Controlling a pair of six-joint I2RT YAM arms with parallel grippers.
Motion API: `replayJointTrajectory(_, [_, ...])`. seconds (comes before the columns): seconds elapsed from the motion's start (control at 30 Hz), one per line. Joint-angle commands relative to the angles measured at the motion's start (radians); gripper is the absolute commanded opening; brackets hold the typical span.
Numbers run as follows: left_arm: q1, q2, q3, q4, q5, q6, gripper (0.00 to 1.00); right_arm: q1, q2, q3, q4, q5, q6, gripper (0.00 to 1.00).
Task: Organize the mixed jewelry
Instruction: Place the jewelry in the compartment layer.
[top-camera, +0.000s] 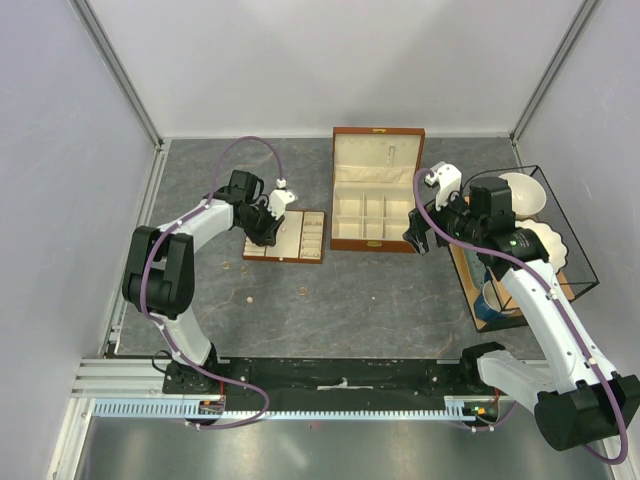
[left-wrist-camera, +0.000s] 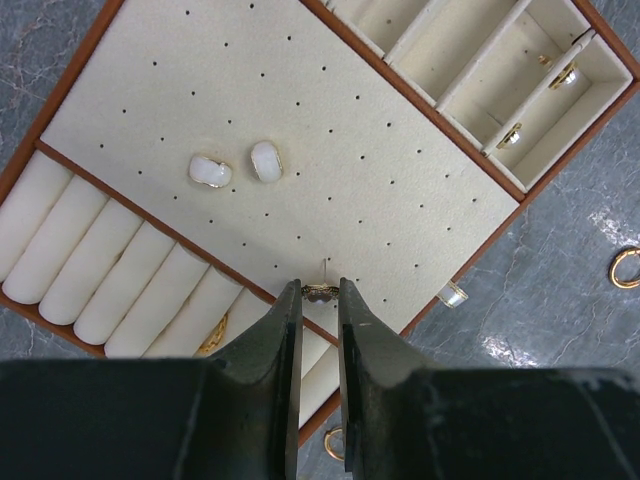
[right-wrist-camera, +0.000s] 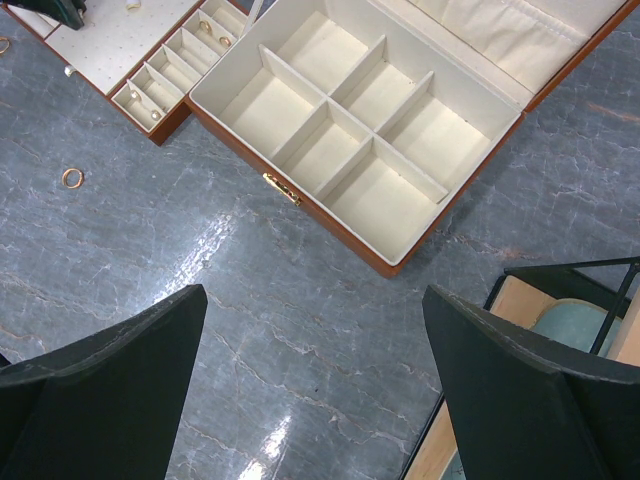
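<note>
Pinching what looks like a tiny pale stud (left-wrist-camera: 320, 291) between the nearly closed left fingers (left-wrist-camera: 275, 360), over the perforated cream panel of the slotted tray (left-wrist-camera: 420, 190); with two white oval earrings (left-wrist-camera: 210, 172) lying on that panel, small gold-trimmed pieces (left-wrist-camera: 565, 75) in the narrow end compartments, and a gold ring (left-wrist-camera: 626, 268) on the grey surface (left-wrist-camera: 590, 200) just beside the tray's corner. Grasping nothing with the right fingers (right-wrist-camera: 110, 380), spread wide above the surface near the open wooden box (right-wrist-camera: 400, 150), set just beside the tray's compartment end.
</note>
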Motion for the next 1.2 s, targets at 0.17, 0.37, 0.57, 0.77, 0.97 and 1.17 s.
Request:
replayJointTrajectory(0.17, [-0.011,-0.019,-0.031,-0.056,-0.007,0.032,0.2,-0.001,-0.019,0.003,0.032,-0.016,0.002,0.98])
replayJointTrajectory(0.37, [-0.017,-0.015,-0.022,-0.056,-0.007,0.024,0.2,0.0,-0.02,0.003,0.03,-0.018,0.004,0.98])
replayJointTrajectory(0.57, [-0.017,0.002,-0.014,-0.051,-0.016,0.021,0.2,0.0,-0.028,0.0,0.03,-0.016,0.004,0.98])
replayJointTrajectory(0.77, [-0.017,0.011,-0.004,-0.045,-0.018,0.018,0.2,0.0,-0.024,0.005,0.029,-0.018,0.004,0.98])
replayJointTrajectory(0.97, [-0.018,0.015,0.007,-0.045,-0.016,0.017,0.2,0.0,-0.022,0.006,0.027,-0.018,0.004,0.98])
replayJointTrajectory(1.17, [-0.018,0.019,0.012,-0.045,-0.015,0.016,0.2,0.0,-0.016,0.011,0.025,-0.016,0.004,0.98])
